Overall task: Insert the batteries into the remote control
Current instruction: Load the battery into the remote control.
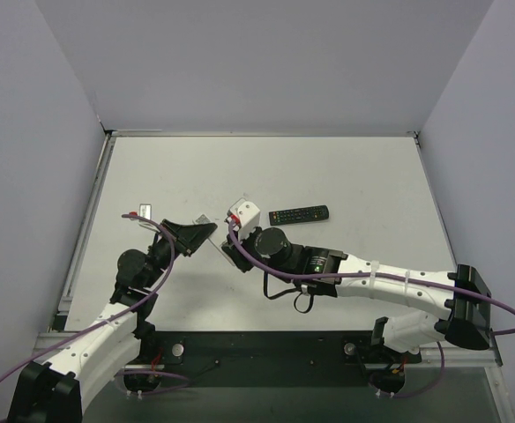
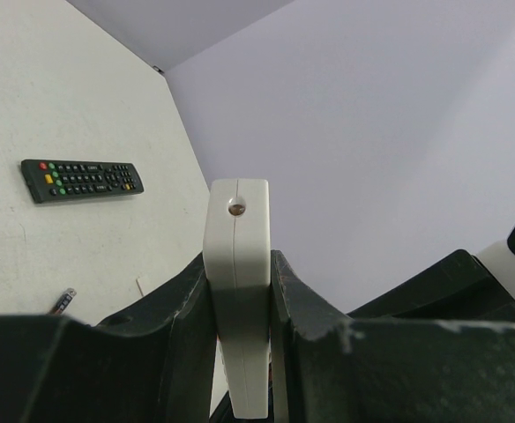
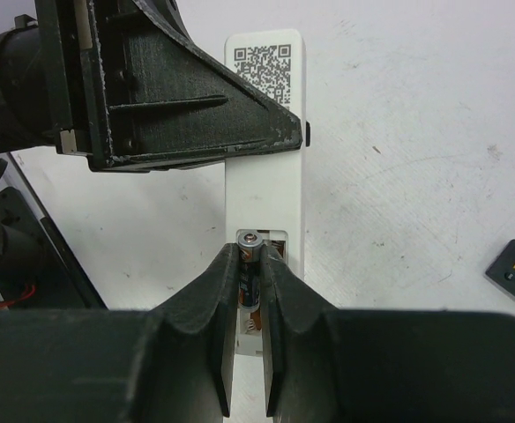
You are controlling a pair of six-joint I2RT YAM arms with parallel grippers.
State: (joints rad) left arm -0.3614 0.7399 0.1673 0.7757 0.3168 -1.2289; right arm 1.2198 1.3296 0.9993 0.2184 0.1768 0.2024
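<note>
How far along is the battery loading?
The compartment is open. The left gripper clamps the white remote; the right gripper holds one battery in it. What looks like the second battery lies on the table, not yet loaded.

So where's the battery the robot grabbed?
In the right wrist view, the battery sits pinched in the right gripper, at the white remote's open compartment.

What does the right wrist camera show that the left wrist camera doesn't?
Only the right wrist: a battery pinched in the right gripper at the open compartment of the remote control, plus a QR code on its back. Only the left wrist: the remote's end with its bulb, and what looks like a second battery on the table. Both: the remote control clamped in the left gripper, and the black remote.
</note>
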